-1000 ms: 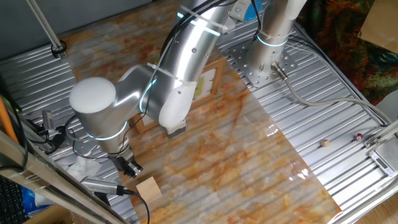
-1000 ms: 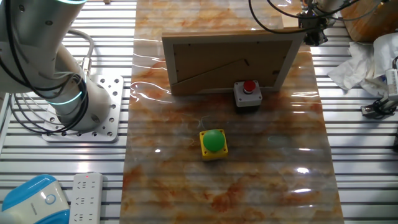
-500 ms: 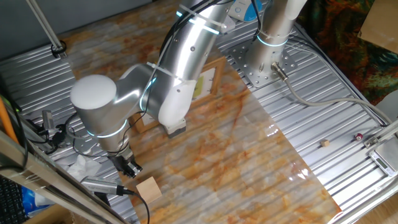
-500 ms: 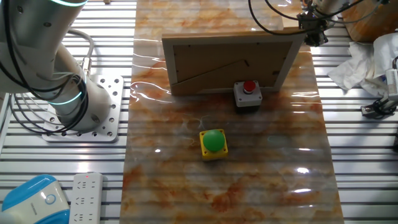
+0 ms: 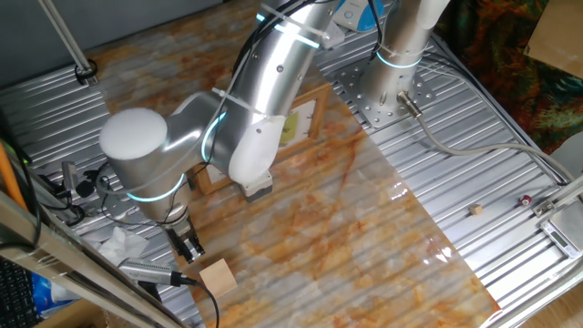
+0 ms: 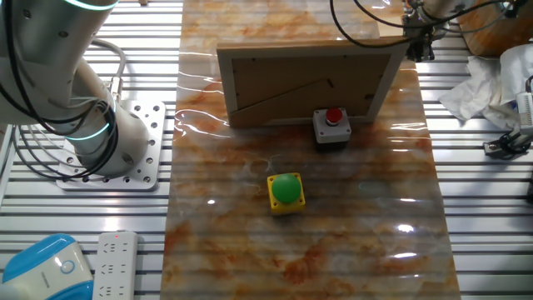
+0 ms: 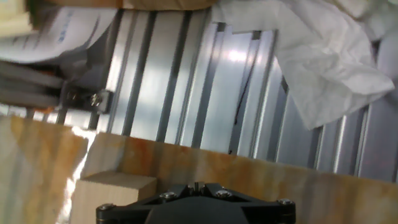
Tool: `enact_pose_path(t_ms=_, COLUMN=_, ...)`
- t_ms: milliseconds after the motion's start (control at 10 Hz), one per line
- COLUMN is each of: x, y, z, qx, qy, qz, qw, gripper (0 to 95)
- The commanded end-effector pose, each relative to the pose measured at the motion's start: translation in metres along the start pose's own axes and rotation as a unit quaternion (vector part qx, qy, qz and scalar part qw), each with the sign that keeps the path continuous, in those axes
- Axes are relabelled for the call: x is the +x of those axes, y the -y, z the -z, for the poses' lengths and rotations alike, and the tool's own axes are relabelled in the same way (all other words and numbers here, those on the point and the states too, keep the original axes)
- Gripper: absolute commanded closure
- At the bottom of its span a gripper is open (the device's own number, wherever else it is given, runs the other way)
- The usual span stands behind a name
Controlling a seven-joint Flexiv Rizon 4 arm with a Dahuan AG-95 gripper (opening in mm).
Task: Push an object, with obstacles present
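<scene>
The light-tan wooden cube sits at the marbled board's near-left corner; in the hand view it lies just left of the fingers. My gripper is shut and empty, low over the board's edge, a short gap up-left of the cube. It also shows in the other fixed view and the hand view. The wooden-framed panel stands on edge beside it, its pale face in one fixed view. The grey box with red button and the yellow box with green button sit in front of the panel.
Crumpled white paper lies on the ribbed metal table beyond the board edge, also in the other fixed view. Cables and a clamp lie left of the gripper. The arm's base plate and a power strip are opposite.
My gripper has turned slightly in place. The cube, panel and button boxes have not moved.
</scene>
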State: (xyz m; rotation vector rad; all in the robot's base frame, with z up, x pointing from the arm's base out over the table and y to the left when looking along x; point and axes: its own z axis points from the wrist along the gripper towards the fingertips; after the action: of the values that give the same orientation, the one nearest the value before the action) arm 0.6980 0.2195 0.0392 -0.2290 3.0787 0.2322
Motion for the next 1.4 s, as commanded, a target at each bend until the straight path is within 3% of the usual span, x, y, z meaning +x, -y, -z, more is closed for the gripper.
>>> enact_pose_path(t_ms=100, x=0.0008, y=0.0008, z=0.0005, qx=0.009, qy=-0.009, qz=-0.034, qw=0.9993, gripper=95.0)
enact_pose_path(t_ms=1400, x=0.0008, y=0.0008, z=0.0005, qx=0.017, qy=-0.022, qz=-0.107, qw=0.9939, gripper=95.0)
